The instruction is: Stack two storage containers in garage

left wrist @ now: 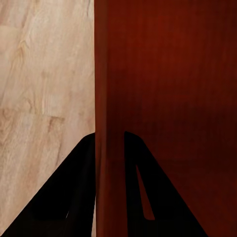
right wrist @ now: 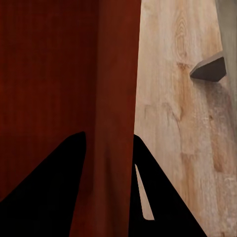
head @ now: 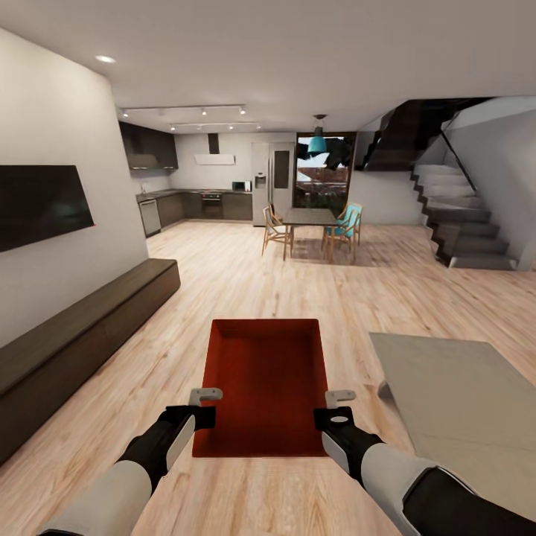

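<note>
One red-orange storage container (head: 268,380), open-topped and empty, hangs level just above the light wood plank floor (head: 223,283) of the living room, right in front of me. My left gripper (head: 202,406) is shut on its left wall, and the left wrist view shows that wall (left wrist: 111,74) clamped between the dark fingers (left wrist: 74,187) of the left gripper (left wrist: 109,148). My right gripper (head: 335,408) is shut on the opposite wall (right wrist: 118,89), seen between the fingers of the right gripper (right wrist: 108,148). The garage is out of view.
A long low dark cabinet (head: 82,335) runs along the left wall under a black TV (head: 41,205). A grey low table (head: 461,402) lies at the right, close to the container. Farther ahead stand a dining table with chairs (head: 309,219), a kitchen and stairs (head: 461,223).
</note>
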Robot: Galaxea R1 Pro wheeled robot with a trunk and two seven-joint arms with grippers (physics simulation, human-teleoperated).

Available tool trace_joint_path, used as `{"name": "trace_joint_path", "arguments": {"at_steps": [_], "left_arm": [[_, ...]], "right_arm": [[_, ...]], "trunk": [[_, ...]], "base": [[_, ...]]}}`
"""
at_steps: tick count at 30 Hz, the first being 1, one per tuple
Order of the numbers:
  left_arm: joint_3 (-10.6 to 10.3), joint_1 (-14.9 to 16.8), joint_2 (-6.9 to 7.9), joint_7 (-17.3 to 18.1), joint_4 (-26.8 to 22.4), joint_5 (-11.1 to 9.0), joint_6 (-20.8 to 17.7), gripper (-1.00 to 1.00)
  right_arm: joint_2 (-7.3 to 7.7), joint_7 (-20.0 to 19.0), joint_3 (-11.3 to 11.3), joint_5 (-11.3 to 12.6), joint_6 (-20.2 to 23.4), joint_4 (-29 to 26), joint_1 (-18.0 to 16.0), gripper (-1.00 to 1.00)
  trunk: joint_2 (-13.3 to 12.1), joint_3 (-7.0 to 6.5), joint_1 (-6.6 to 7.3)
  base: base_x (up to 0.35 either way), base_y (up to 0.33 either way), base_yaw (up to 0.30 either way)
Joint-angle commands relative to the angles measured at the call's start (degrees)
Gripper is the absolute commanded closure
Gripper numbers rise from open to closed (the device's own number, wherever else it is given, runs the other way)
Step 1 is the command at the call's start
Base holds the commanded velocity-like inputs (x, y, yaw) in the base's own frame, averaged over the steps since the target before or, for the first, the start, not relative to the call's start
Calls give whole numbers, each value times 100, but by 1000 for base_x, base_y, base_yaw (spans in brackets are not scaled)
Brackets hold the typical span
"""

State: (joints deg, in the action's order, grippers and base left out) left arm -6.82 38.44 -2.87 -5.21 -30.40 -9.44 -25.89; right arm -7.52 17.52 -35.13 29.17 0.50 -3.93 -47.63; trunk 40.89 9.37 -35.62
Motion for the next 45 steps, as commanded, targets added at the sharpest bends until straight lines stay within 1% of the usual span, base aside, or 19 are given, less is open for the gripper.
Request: {"name": "trace_joint_path", "arguments": {"at_steps": [1,9,20,27,45], "left_arm": [[22,6,-56,-76,-54,161,154,100],[22,7,-56,-76,-54,161,154,100],[22,6,-56,-76,-54,161,156,100],[30,6,-56,-80,-46,145,161,100],[31,6,-56,-76,-38,135,163,100]], "right_arm": [[-4,384,-55,141,-7,24,-3,100],[5,388,-47,141,-18,24,-2,100],[-1,393,-47,141,-15,24,-1,100],[1,393,-47,141,-15,24,0,100],[3,393,-47,141,-15,24,0,100]], "trunk": [[7,9,-5],[7,9,-5],[7,9,-5],[7,9,-5],[7,9,-5]], "base": [[319,87,0],[319,83,-13],[320,76,-200],[320,65,-10],[322,2,0]]}}
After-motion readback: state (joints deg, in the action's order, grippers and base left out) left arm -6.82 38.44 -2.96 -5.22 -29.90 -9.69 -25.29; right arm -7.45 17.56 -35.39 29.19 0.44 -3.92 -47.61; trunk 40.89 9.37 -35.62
